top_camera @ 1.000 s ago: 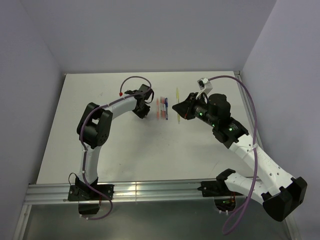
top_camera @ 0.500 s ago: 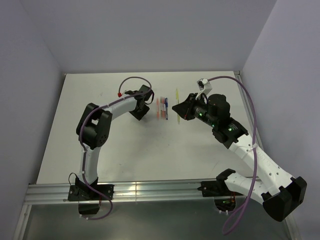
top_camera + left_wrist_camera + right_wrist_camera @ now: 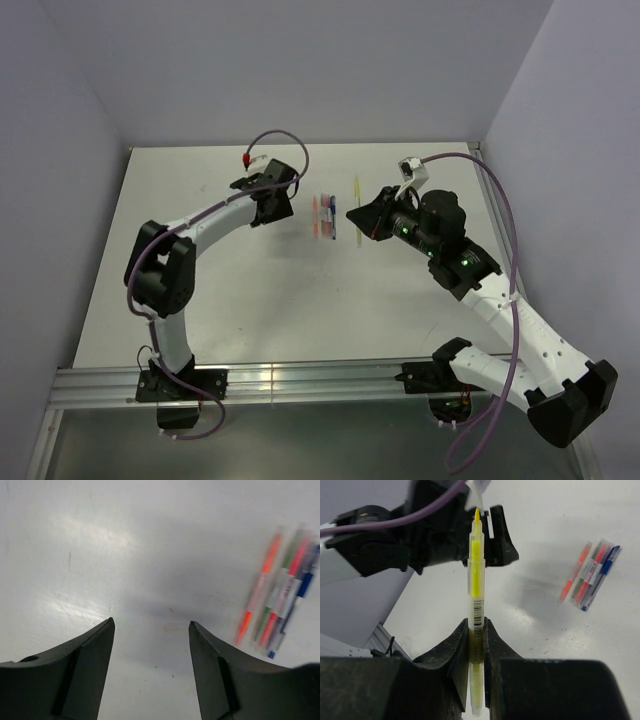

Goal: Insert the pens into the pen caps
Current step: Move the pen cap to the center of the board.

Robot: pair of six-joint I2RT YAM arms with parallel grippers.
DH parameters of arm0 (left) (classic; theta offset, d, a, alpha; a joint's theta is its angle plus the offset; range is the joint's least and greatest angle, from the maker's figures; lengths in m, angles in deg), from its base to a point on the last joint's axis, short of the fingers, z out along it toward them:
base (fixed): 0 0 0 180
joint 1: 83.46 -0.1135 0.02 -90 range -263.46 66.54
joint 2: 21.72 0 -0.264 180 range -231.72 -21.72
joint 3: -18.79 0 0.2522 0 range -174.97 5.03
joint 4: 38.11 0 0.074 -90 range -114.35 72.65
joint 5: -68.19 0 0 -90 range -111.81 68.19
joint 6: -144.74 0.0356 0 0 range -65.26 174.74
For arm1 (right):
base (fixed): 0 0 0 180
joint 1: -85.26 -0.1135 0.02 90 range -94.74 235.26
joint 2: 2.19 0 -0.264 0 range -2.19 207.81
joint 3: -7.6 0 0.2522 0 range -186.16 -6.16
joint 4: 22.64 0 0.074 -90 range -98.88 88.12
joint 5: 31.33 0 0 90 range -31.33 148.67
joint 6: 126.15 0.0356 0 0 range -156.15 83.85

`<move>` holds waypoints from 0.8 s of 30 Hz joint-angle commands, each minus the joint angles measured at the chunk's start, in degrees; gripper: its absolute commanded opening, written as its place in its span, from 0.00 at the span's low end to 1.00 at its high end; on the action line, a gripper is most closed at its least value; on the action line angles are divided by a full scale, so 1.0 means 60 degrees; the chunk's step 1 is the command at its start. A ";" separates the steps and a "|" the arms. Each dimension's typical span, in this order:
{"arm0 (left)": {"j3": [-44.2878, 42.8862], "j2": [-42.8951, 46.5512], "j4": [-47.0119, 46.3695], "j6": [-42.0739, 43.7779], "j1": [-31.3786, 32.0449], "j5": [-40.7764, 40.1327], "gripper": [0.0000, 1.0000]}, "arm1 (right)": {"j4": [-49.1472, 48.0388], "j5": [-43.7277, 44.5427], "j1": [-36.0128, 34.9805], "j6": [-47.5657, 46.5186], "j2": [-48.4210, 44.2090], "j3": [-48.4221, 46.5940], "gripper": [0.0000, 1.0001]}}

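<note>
The top view looks down from behind both arms over the whole surface [image 3: 200, 280]. Both wrist views sit close (angled forward), and all share the bundled pens [image 3: 280, 592].

Pens [image 3: 324, 216] in a bunch on the table [image 3: 200, 180], between 2 grippers.
The pens lie side by side, close together, toward the table's far half. The left gripper [image 3: 275, 203] is to their left, apart from them, its fingers [image 3: 85, 655] spread over bare table. The right gripper [image 3: 355, 215] is just right of the bunch, with 1 held pen [image 3: 475, 580] clamped between its fingers [image 3: 457, 650]; that pen sticks out past the fingertips, toward the far edge.
</note>
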 commanded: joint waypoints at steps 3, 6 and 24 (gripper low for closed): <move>-0.0194 0.0993 -0.1921 0.5991 -0.0109 0.1536 0.70 | -0.0339 0.0067 0.0085 -0.0163 -0.0280 -0.0059 0.00; -0.0457 0.0599 -0.1148 0.7986 -0.0094 0.3325 0.69 | -0.0309 0.0096 0.0085 -0.0178 -0.0338 -0.0045 0.00; -0.0092 -0.0516 -0.0603 0.9762 -0.0241 0.5850 0.66 | -0.0266 0.0345 0.0085 -0.0266 -0.0368 -0.0059 0.00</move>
